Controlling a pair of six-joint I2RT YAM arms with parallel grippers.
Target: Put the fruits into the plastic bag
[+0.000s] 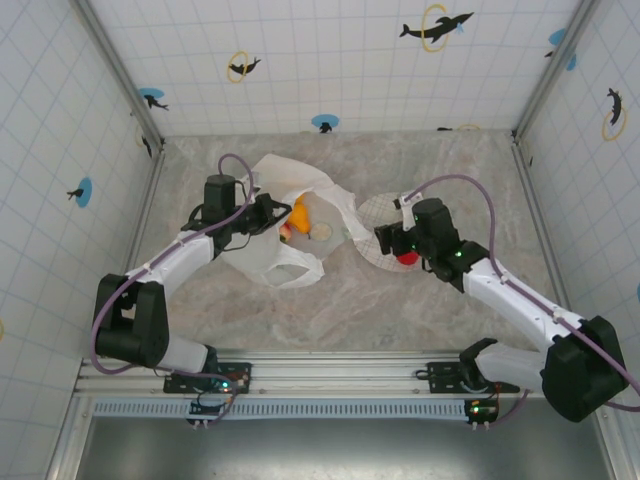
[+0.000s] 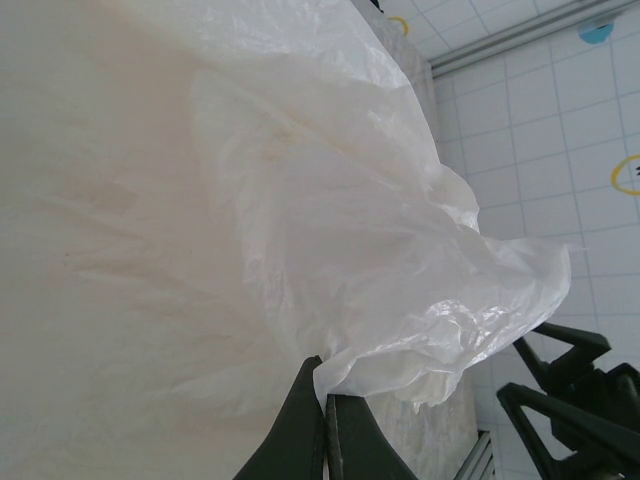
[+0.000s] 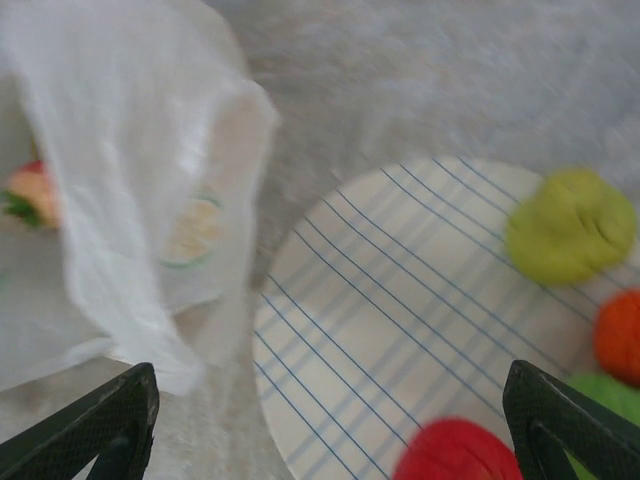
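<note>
The white plastic bag (image 1: 268, 258) lies at centre-left with its mouth facing right. My left gripper (image 1: 262, 216) is shut on the bag's upper edge (image 2: 380, 350) and holds it up; its fingertips (image 2: 325, 395) pinch the film. Inside the bag lie an orange-yellow fruit (image 1: 298, 212), a red one (image 1: 287, 233) and a pale slice (image 1: 322, 230). My right gripper (image 3: 330, 440) hangs open over the plate (image 3: 400, 330), just above a red fruit (image 3: 455, 452). A yellow-green fruit (image 3: 570, 225), an orange one (image 3: 620, 335) and a green one (image 3: 605, 395) also sit on the plate.
The round grid-patterned plate (image 1: 372, 212) sits right beside the bag's mouth (image 3: 110, 200). Tiled walls close in the marble table (image 1: 450, 170) on three sides. Dark arm parts (image 2: 570, 390) show at the lower right of the left wrist view.
</note>
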